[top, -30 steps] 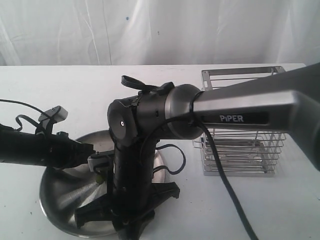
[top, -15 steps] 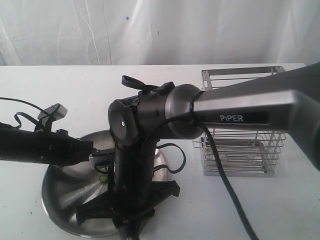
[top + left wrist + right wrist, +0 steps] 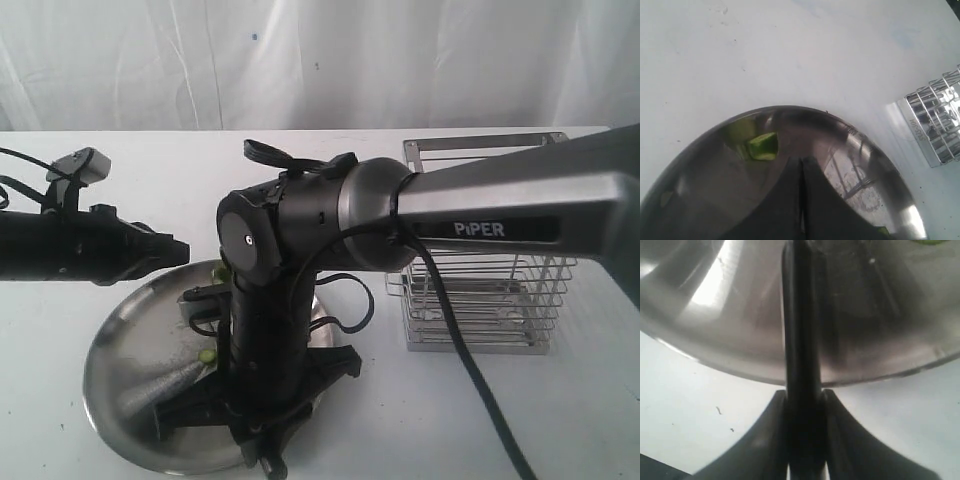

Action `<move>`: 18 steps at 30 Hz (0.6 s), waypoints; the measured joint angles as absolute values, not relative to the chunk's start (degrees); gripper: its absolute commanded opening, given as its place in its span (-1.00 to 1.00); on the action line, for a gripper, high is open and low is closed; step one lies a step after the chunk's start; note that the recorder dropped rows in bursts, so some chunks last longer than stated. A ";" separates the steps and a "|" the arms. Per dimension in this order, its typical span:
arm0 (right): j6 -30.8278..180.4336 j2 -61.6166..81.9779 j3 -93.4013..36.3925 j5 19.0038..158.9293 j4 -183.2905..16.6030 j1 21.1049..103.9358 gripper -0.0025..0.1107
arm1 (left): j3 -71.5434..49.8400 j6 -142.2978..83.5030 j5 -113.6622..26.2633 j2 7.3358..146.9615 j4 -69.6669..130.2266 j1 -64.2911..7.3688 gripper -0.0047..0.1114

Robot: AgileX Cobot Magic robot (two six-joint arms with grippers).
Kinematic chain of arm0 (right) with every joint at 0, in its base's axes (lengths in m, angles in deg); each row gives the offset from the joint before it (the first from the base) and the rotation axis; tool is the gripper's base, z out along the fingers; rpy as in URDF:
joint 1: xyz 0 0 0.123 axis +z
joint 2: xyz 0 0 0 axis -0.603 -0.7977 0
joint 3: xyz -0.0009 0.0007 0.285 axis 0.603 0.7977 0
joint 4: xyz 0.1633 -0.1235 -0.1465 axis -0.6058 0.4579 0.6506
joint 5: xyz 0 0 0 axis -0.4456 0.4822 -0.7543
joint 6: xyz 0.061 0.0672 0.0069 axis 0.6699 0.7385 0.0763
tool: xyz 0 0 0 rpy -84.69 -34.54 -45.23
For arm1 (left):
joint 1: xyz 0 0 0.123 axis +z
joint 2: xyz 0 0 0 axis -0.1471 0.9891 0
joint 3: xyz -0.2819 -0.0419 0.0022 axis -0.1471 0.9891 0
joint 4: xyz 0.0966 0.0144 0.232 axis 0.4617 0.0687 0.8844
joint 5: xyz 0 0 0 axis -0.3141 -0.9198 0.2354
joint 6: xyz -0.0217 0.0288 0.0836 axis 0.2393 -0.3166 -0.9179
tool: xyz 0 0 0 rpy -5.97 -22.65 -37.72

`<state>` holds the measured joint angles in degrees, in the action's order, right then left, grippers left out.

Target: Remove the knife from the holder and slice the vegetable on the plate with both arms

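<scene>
Closest in, the right gripper (image 3: 802, 395) points down at the near edge of the plate (image 3: 130, 330) and is clamped on the knife (image 3: 800, 330). The jaws are only narrowly apart, with the black handle squeezed between the two fingers (image 3: 771, 440). In the right wrist view the blade runs out past the rim and over the shiny metal. I honestly can't tell if the edge is touching the plate or just hanging over it. The plate itself sits on the white table (image 3: 560, 420), front left. The vegetable (image 3: 763, 146) is a small glossy green chunk lying on the plate, and in the exterior view it shows just beside the black wrist of the right arm (image 3: 500, 215). That's the arm with the grey PIPER sleeve, reaching in from the right. A little further back, the left gripper (image 3: 801, 162) hangs over the plate with its fingers pressed together and nothing between them. The green chunk lies a bit off to one side of its tips and isn't touched. The left arm (image 3: 70, 250) comes in level from the left, above the far-left rim. Past all that, to the right and well apart from the plate, the wire holder (image 3: 490, 300) stands upright on the table. A white curtain (image 3: 400, 60) hangs behind everything.
</scene>
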<state>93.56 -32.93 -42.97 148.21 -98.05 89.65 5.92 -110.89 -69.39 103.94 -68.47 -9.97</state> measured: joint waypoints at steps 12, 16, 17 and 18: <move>93.68 -32.51 -42.97 148.12 -97.77 89.65 -0.96 | 10.59 -107.65 -61.47 99.26 -68.47 -9.97 -0.92; 93.68 -32.51 -42.97 148.12 -97.77 89.11 -0.96 | 11.78 -106.30 -59.68 96.91 -68.47 -9.97 -0.92; 93.68 -32.47 -42.97 148.12 -97.77 88.73 -0.96 | 11.78 -105.88 -59.40 96.41 -68.47 -9.97 -0.92; 93.68 -32.34 -42.97 148.12 -97.77 88.31 -0.96 | 11.82 -105.45 -59.11 95.85 -68.47 -9.97 -0.92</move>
<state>93.68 -32.34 -42.97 148.12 -97.77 88.31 11.82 -105.45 -59.11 95.85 -68.47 -9.97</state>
